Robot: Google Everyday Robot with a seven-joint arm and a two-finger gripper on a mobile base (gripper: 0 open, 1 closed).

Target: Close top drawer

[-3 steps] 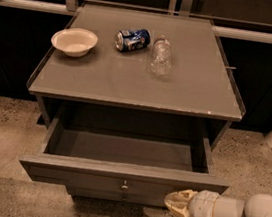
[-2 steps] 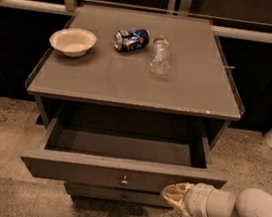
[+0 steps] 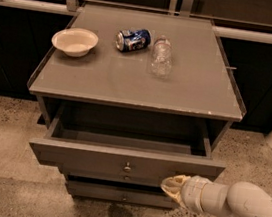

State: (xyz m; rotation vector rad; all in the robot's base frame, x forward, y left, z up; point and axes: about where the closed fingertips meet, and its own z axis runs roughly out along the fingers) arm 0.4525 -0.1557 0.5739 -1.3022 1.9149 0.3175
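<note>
Movement on the top drawer [image 3: 93, 157]: its wide grey front sits closer to the cabinet [image 3: 129, 87] than it did a second ago, and less of the shallow box behind it shows. It is not home yet. A band of open box is visible between the front and the cabinet frame, so the drawer hangs partly out, under the tabletop and above the two narrower drawer fronts [image 3: 114, 194].

The gripper [image 3: 174, 186] comes in from the lower right and is now up against the lower right part of that front, right of the small round knob [image 3: 127, 167]; a moment ago it sat further out to the right. It is closed. It looks like a flat push, not a grasp.

So the closing is under way, roughly halfway by my reading, and a straight push inward should finish it. The contact is off-centre, so the drawer could skew.

Up top, the bowl [image 3: 74, 41], the can [image 3: 133, 39] and the bottle [image 3: 161, 58] lie undisturbed.
</note>
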